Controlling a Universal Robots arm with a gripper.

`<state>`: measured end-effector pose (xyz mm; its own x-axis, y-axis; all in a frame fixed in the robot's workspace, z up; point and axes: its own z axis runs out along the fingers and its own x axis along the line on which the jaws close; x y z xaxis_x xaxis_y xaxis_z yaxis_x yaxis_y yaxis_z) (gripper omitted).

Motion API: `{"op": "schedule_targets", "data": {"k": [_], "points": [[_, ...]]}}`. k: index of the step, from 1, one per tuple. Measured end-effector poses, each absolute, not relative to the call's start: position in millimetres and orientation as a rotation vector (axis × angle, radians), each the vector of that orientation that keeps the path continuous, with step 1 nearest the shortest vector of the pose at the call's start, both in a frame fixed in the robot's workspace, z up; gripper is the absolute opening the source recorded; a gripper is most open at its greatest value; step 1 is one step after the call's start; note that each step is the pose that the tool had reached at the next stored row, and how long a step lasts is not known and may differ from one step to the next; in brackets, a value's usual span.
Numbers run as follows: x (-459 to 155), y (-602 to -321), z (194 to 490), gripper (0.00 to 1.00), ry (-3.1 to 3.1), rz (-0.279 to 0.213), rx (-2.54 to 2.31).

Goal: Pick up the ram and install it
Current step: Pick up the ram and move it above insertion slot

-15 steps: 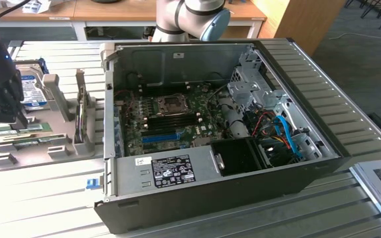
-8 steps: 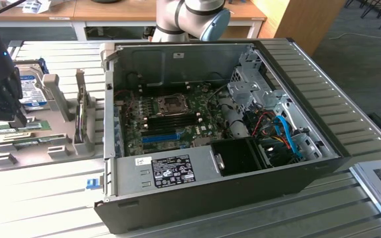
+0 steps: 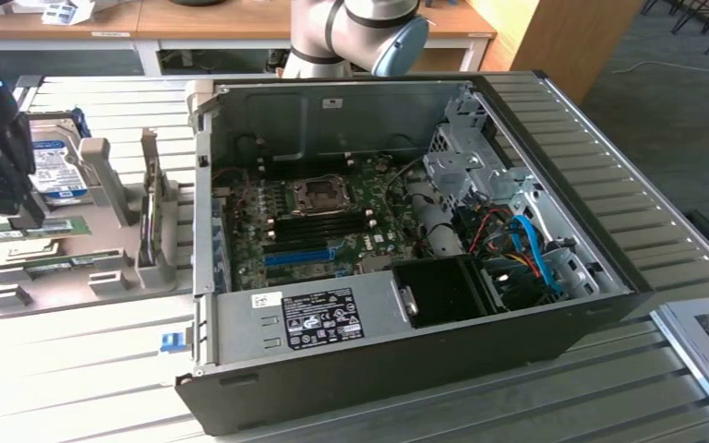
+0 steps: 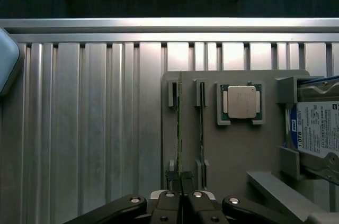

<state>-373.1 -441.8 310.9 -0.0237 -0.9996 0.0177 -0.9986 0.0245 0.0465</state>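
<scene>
Jaws clamped on ram (image 4: 180,128) edge, upright above holder (image 4: 233,150) slot, open table (image 4: 95,128) alongside

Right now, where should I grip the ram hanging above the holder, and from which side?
Pinch its two flat faces across the upper long edge, coming straight down from above: the ram hangs on edge above the grey holder, ends clear of the slots. The tool looks shut on it that way.

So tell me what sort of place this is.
Probably a robotics lab or workshop bench for computer assembly: an open desktop PC case with its motherboard bared, a grey fixture holding a processor, a hard drive and another ram, and a robot arm at the slatted metal table.
</scene>
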Motion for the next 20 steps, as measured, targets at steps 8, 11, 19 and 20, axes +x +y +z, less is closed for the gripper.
{"op": "schedule_targets", "data": {"k": [8, 11, 19, 20], "points": [[-372.9, -441.8, 322.0, 0.12, -2.216, -0.032, 2.163], [-372.8, -441.8, 325.6, 0.12, -2.216, -0.032, 2.163], [-372.7, -441.8, 334.7, 0.12, -2.216, -0.032, 2.163], [-372.7, -441.8, 336.1, 0.12, -2.216, -0.032, 2.163]]}}
